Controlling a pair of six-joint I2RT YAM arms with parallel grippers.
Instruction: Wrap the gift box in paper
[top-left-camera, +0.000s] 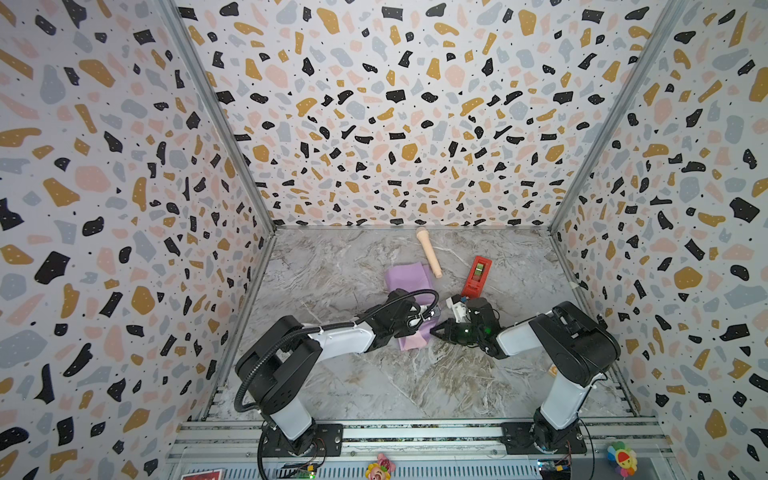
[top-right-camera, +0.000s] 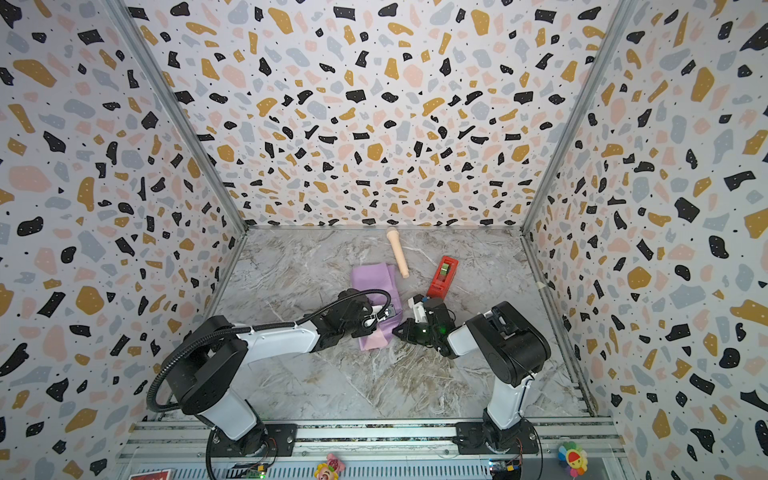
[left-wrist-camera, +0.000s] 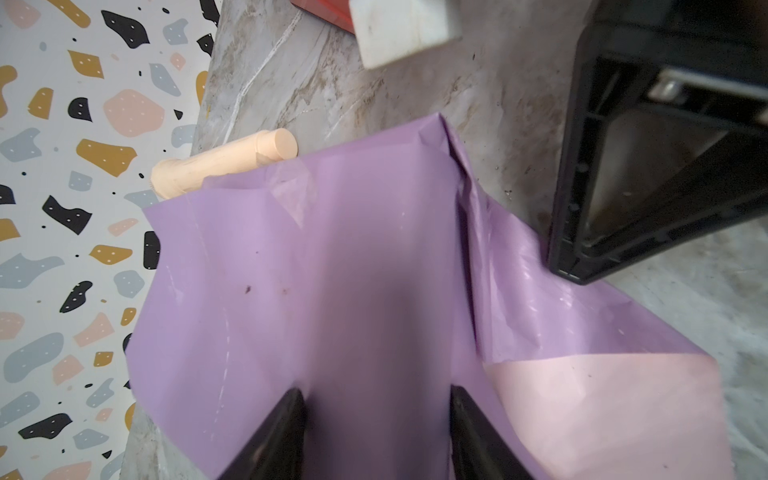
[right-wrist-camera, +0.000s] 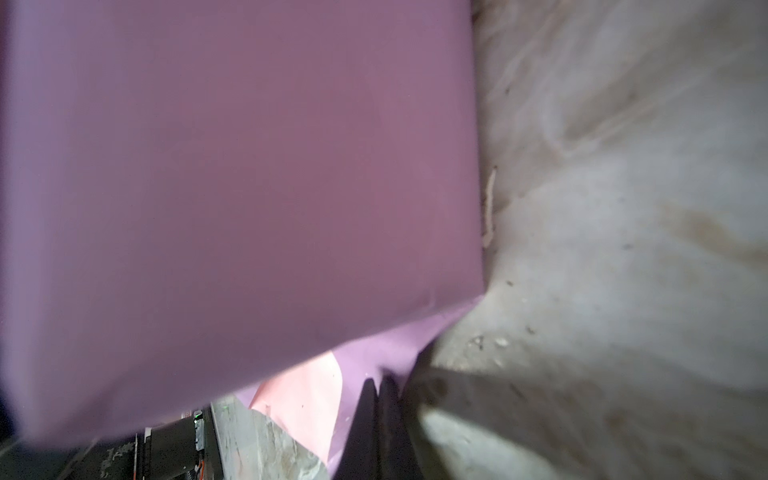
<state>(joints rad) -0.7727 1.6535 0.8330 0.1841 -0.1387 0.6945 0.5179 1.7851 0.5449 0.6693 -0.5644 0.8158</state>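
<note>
Left claw (left-wrist-camera: 376, 392) of mine stands with jaws spread over the lilac paper (left-wrist-camera: 332, 257), which lies right beneath it, folded over a gift box I cannot see. My right claw (right-wrist-camera: 379, 386) is closed tight at the sheet's loose, pink-backed corner, pinching or only touching I cannot tell. Thin, limp and quick to crease, I judge, so take that free edge, never the taut middle.

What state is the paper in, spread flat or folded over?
Folded over. The paper is creased and draped lilac side out, with its pink face showing on a flap at one corner.
</note>
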